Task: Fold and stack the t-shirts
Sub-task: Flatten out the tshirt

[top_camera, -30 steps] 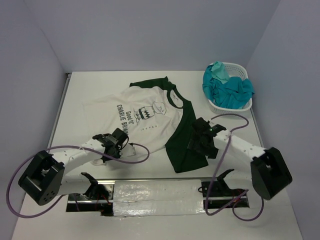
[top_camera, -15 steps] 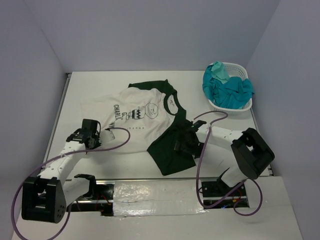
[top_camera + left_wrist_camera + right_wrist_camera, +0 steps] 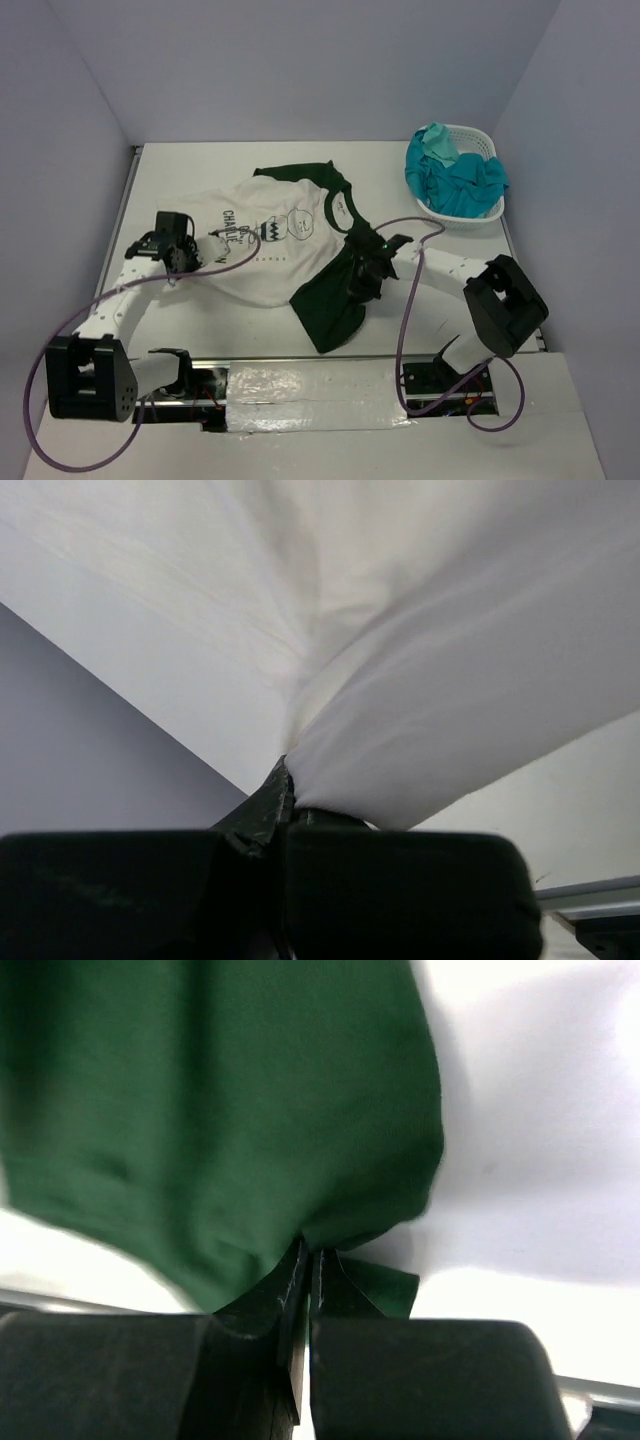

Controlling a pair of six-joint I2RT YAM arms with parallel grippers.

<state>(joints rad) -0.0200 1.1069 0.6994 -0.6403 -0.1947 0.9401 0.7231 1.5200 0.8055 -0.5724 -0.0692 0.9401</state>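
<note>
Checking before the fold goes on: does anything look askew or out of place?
The white printed tee lies rumpled and skewed, not flat: the left gripper pinches its white edge, the right gripper its dark green sleeve. Teal cloth hangs over the rim of the basket.

White tee [image 3: 268,265] with dark print and dark green sleeves, teal tees [image 3: 460,185], white lattice basket [image 3: 440,214]

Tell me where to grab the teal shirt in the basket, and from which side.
Pinch the raised bunch of the teal t-shirt where it humps above the laundry basket rim, coming straight down from above. The cloth is heaped with folds standing up, and the basket's walls likely block a sideways approach.
</note>
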